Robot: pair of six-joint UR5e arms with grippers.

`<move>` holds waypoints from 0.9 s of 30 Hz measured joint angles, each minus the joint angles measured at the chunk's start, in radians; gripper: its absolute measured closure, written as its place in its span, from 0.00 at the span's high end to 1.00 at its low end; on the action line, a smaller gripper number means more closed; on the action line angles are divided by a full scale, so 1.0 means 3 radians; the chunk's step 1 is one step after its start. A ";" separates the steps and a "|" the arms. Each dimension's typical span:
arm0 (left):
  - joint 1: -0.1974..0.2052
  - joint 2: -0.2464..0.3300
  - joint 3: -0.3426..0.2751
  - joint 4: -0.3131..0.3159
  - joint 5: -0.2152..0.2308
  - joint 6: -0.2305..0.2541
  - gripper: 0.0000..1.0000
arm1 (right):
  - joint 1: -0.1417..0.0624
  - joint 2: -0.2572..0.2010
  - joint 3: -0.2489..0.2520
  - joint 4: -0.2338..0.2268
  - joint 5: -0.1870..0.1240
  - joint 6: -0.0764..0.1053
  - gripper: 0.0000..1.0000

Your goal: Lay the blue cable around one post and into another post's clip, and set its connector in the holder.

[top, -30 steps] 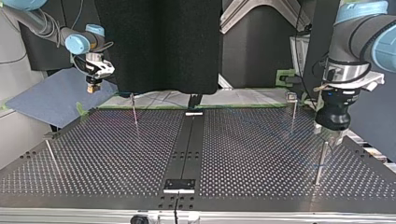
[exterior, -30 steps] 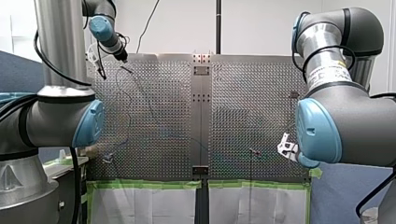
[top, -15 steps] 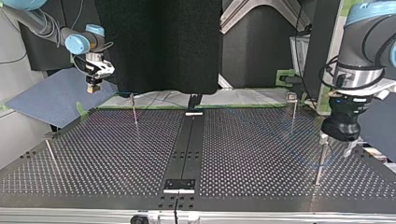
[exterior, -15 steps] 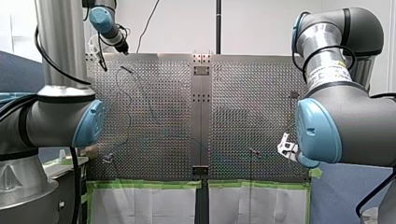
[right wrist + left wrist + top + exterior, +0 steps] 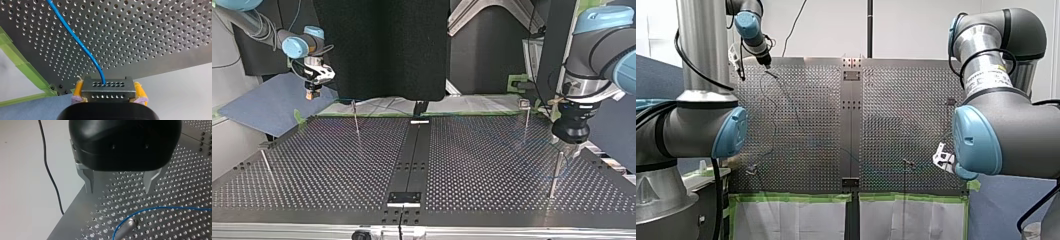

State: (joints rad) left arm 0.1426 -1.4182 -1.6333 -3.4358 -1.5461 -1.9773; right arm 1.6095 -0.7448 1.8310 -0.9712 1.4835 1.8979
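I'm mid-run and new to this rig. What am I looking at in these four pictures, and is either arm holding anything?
Two robot arms work at a perforated metal table with thin upright posts. The front view looks from behind the arms; the top view faces them from across the table, so sides are swapped. The other two come from cameras on each wrist. The right gripper, off the table's edge, has its yellow-padded jaws shut on a dark connector; the blue cable runs from it over the table. The left gripper hovers over a table corner, jaws open and empty, with the cable curving past one post ahead of it.
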 joint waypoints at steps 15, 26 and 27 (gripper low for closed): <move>-0.0006 0.0015 0.0000 -0.0009 -0.0046 0.0000 1.00 | 0.0012 0.0000 0.0000 -0.0010 0.0000 0.0005 0.02; -0.0021 0.0015 -0.0001 -0.0151 -0.0263 0.0077 1.00 | 0.0033 0.0000 0.0000 -0.0007 0.0000 0.0000 0.02; -0.0022 0.0015 0.0000 -0.0159 -0.0284 0.0083 1.00 | 0.0034 0.0000 0.0000 -0.0005 0.0000 0.0000 0.02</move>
State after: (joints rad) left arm 0.1360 -1.4136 -1.6334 -3.4835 -1.6313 -1.9524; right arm 1.6198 -0.7447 1.8311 -0.9728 1.4836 1.8979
